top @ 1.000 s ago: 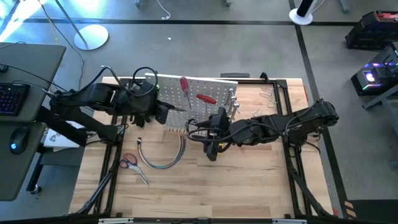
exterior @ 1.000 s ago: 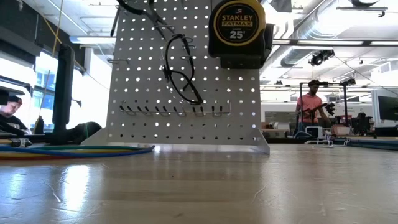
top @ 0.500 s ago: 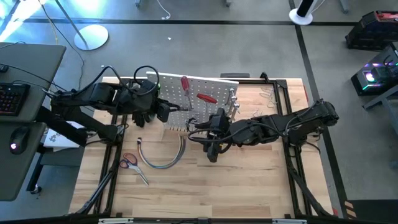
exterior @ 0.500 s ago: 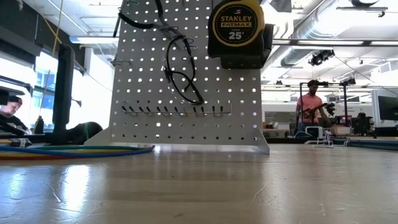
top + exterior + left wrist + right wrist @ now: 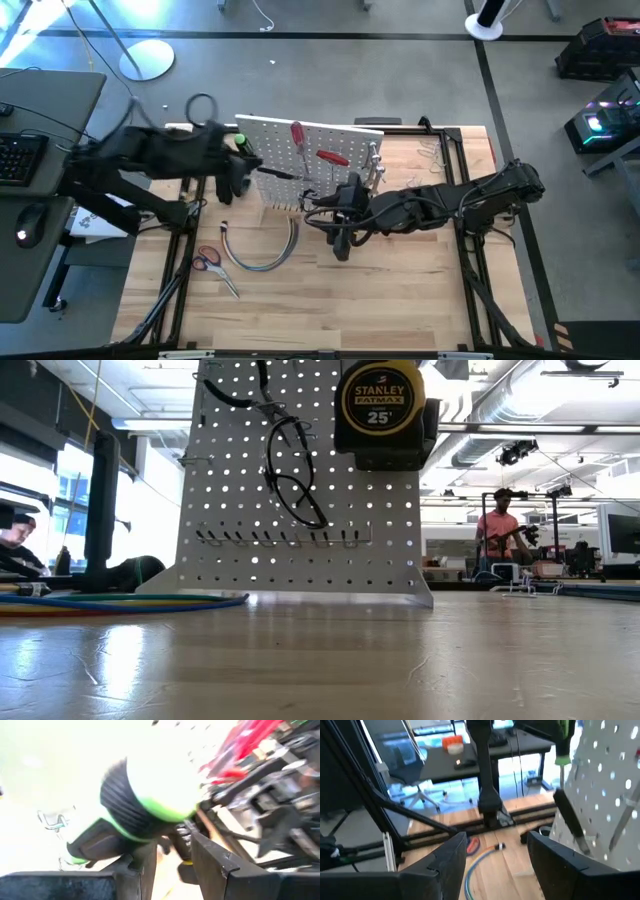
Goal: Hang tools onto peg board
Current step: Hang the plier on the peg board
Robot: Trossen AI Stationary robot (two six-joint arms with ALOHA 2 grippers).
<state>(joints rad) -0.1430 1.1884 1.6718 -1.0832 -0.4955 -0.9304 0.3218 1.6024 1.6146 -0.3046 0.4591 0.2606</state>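
Note:
The white peg board stands at the table's far middle and also shows in the low view. A red-handled screwdriver, another red-handled tool and silver wrenches hang on it, and the yellow tape measure sits lower down. A green-and-black screwdriver handle is at the board's left edge. My left gripper is open just beside that handle. My right gripper is open and empty in front of the board. My left gripper stands open with the screwdriver's green-and-black handle just past its fingers. The picture is blurred, and I cannot tell whether the fingers touch it.
Red-handled scissors and a curved bundle of coloured cables lie on the table left of my right gripper. Metal clamps lie at the far right. A black frame borders the table. People sit in the room behind.
My left arm has swung quickly toward the table's left edge, away from the peg board's face, and shows blurred. Its cable loop has gone left and far with it. My right arm has kept still.

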